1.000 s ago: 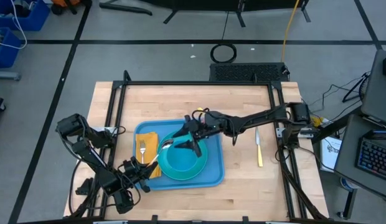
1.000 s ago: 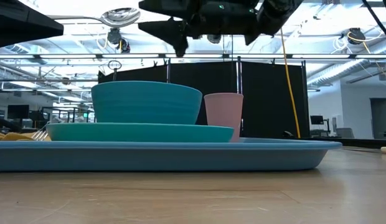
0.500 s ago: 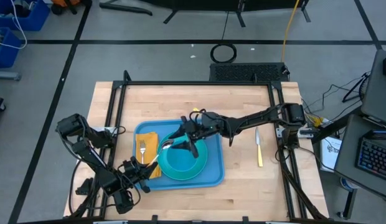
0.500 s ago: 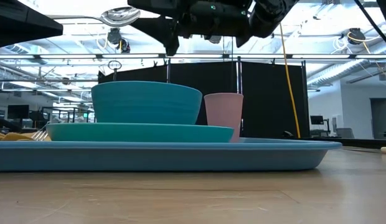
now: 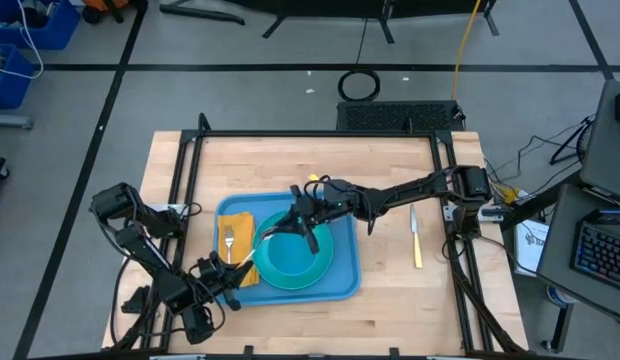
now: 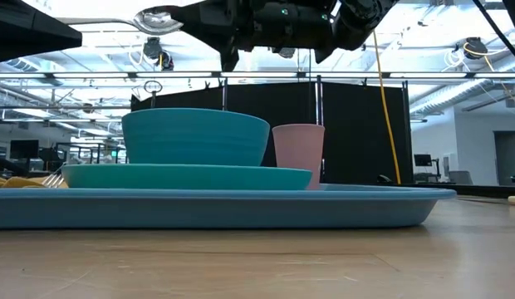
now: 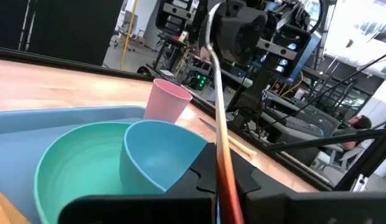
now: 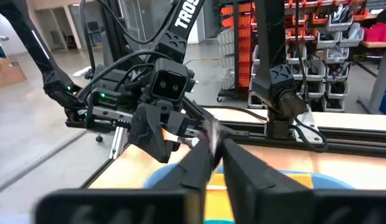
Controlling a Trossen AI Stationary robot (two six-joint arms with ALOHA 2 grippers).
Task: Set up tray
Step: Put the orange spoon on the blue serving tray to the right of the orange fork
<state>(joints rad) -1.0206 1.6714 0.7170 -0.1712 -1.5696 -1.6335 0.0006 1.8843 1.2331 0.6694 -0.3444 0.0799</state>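
The light-blue tray [image 5: 342,285] lies mid-table. On it are a teal plate [image 6: 183,176] with a teal bowl [image 6: 195,137], a pink cup [image 6: 299,154] and an orange napkin [image 5: 240,228] with a fork [image 5: 229,240]. A metal spoon [image 7: 216,106] hangs in the air above the tray's left half, held at both ends. My left gripper [image 5: 235,270] at the tray's near left corner is shut on its handle. My right gripper [image 5: 290,220] reaches in from the right above the plate and is shut on its bowl end. My left gripper pinches the spoon's handle end [image 7: 226,177] between its two fingers, pointing level from the tray's near left corner. The spoon runs on along the fingers toward the other arm, lifted clear of the tray. My right gripper pinches the spoon at its bowl end [image 8: 211,133] between its two fingertips, coming level from the table's right side. In the low view the spoon's bowl [image 6: 158,20] sticks out past the fingers. The spoon stays clear above the plate and bowl.
A knife [image 5: 416,240] lies on the bare wood to the right of the tray. A black metal frame [image 5: 320,134] runs round the table's far and side edges. Bare wood lies behind the tray and along the near edge.
My right gripper has shut its wide-open fingers onto the spoon's bowl end, creeping slightly toward the table's left. The spoon has kept its place in the air, and my left gripper has kept its hold.
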